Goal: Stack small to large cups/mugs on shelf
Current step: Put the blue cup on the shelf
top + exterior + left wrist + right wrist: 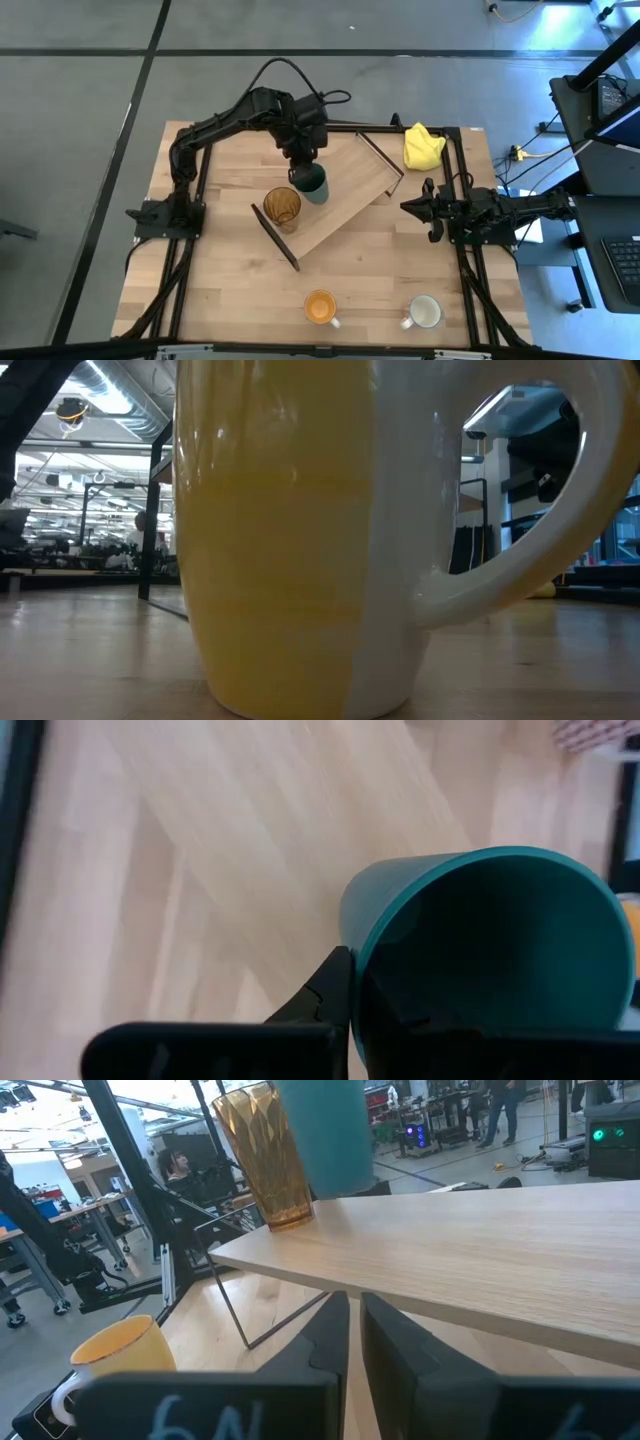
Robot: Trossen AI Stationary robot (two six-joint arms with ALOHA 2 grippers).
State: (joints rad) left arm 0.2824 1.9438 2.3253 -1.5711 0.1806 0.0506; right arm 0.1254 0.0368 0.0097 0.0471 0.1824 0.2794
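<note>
Left end effector (308, 165) gripping the dark teal plastic cup (312, 184) over the long light-wood shelf board (345, 195)
Fingers clamping its rim at upper centre, beside the amber ribbed glass tumbler (282, 207); right end effector (412, 205) sitting closed, empty, at mid right

Tumbler (282, 206) on shelf (340, 195), cup held above shelf

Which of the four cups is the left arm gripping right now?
The dark teal cup, its rim pinched by the left gripper above the shelf; the other three stand free.
</note>
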